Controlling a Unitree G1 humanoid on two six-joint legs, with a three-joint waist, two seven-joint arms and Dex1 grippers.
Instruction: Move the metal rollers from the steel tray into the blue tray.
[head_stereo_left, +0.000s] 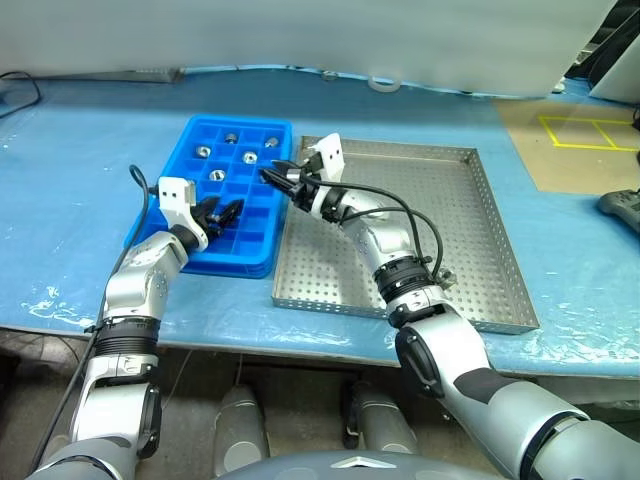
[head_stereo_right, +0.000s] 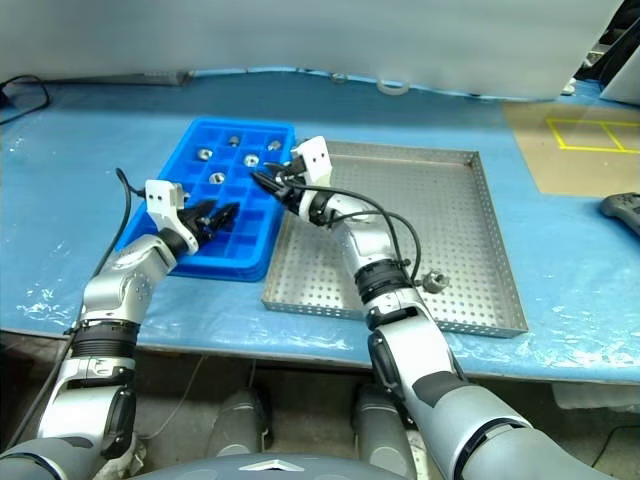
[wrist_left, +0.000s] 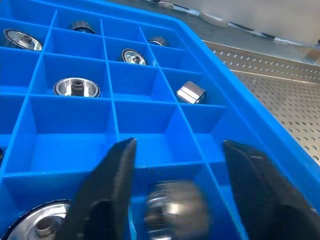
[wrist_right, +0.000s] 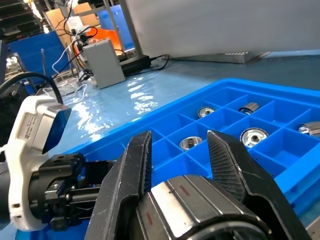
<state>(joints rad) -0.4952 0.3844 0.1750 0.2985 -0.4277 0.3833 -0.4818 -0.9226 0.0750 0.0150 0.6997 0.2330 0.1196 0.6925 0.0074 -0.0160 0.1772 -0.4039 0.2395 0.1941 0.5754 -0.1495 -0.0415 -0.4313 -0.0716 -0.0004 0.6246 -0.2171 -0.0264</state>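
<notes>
Left hand (wrist_left: 175, 200) jaws wide, blurred roller (wrist_left: 176, 207) between them, dropping into blue tray (head_stereo_left: 255, 262). Right hand (wrist_right: 177, 165) clamps another roller (wrist_right: 200, 210) at the tray's 3 o'clock rim; best to lower it over an empty cell first.

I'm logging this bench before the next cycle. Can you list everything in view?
blue tray: one, bright blue, on the table left of the steel tray.
steel tray: one, silver and perforated, right of the blue tray.
seated rollers: at least seven, silver, in separate blue tray compartments.
loose roller: one, silver, on the steel tray near its front rim.
table cover: one, light blue.
tape outline: one, yellow, far right.
left tool: open over the blue tray, a blurred roller between its fingers.
right tool: shut on a held roller, above the blue tray.
</notes>
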